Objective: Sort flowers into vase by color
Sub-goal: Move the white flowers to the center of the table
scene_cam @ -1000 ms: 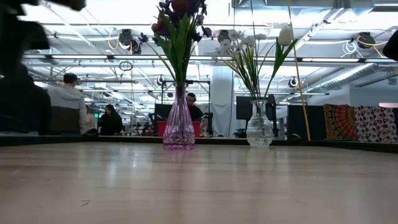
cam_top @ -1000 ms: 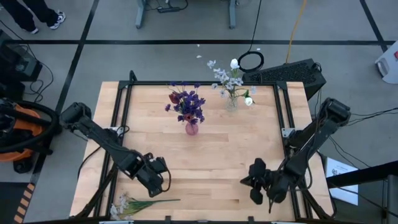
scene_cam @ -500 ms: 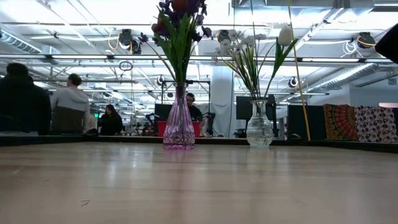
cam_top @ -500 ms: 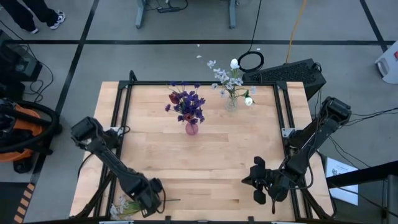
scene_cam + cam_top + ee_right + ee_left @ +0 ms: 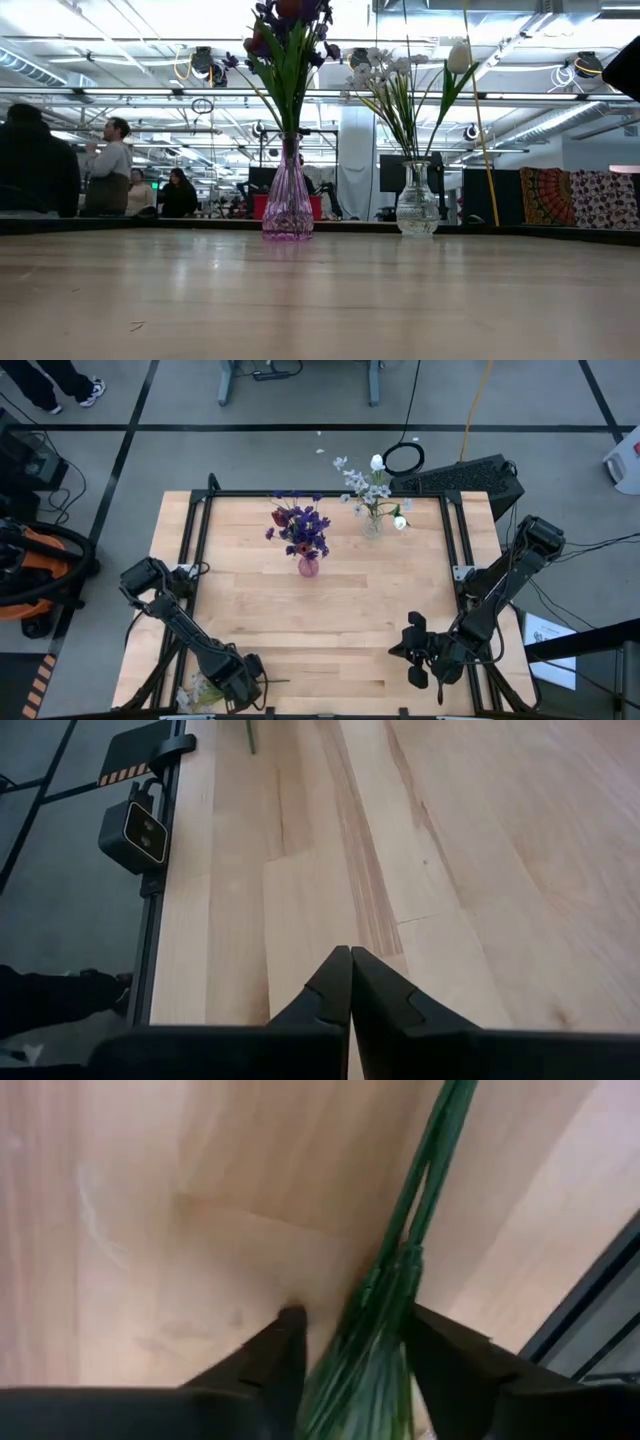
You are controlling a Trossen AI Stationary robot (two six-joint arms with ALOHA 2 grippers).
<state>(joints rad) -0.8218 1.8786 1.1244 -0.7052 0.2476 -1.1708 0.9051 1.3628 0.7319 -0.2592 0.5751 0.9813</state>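
Two vases already stand filled at the table's far side, a pink vase of purple and dark red blooms and, to its right, a clear vase of white ones, while the last loose white spray lies at the near-left edge. The left gripper is low over that flower, its fingers apart with the bundled green stems running between them and no squeeze made yet. To do this well, the fingers should likely close on the thick, bunched part of the stems, not the thin upper strands, and lift cleanly before swinging, since the spray sits close to the table's black frame rail. The white blossoms belong, by colour, with the clear vase, well apart across the table; the pink vase stands beside that route and could be knocked by trailing stems. The right gripper waits near the table's near-right edge, its fingers pressed together and empty. People stand in the room beyond the table.
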